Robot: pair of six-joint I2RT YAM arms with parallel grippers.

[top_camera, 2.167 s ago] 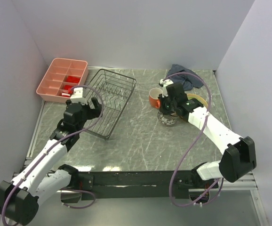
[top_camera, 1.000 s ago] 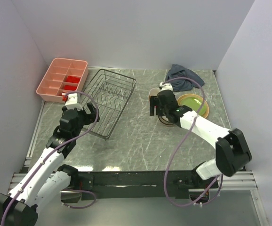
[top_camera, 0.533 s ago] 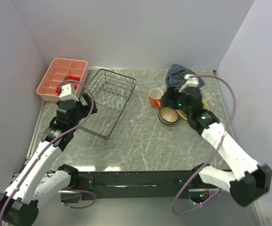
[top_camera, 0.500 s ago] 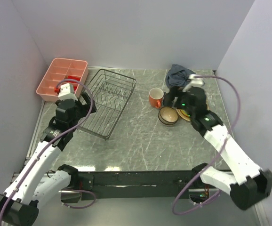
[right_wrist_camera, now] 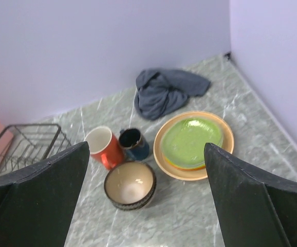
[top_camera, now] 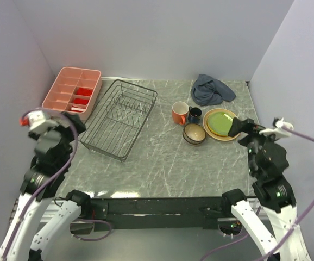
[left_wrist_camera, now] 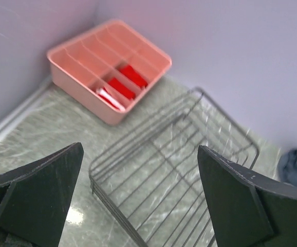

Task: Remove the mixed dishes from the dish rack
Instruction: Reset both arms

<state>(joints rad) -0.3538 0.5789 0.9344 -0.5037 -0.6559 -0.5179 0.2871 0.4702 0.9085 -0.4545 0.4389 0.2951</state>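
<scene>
The black wire dish rack [top_camera: 119, 119] [left_wrist_camera: 189, 154] lies with nothing in it left of centre. The mixed dishes stand on the table to its right: an orange mug [top_camera: 180, 113] [right_wrist_camera: 103, 147], a dark blue cup [top_camera: 194, 115] [right_wrist_camera: 134, 143], a dark-sided bowl with a cream inside [top_camera: 194, 134] [right_wrist_camera: 130, 184], and a lime green plate [top_camera: 220, 122] [right_wrist_camera: 192, 140] on a tan-yellow plate [top_camera: 234, 132] [right_wrist_camera: 189, 174]. My left gripper [top_camera: 73, 124] [left_wrist_camera: 138, 195] is open, raised left of the rack. My right gripper [top_camera: 239, 129] [right_wrist_camera: 146, 195] is open and holds nothing, raised on the near right of the plates.
A pink compartment tray [top_camera: 73, 91] [left_wrist_camera: 110, 64] with red pieces sits in the far left corner. A crumpled grey-blue cloth [top_camera: 212, 89] [right_wrist_camera: 166, 92] lies behind the dishes. White walls close in the back and both sides.
Both arms have drawn back toward the near edge and risen. The right gripper came away from the dishes. The left gripper moved off the rack to the left.
</scene>
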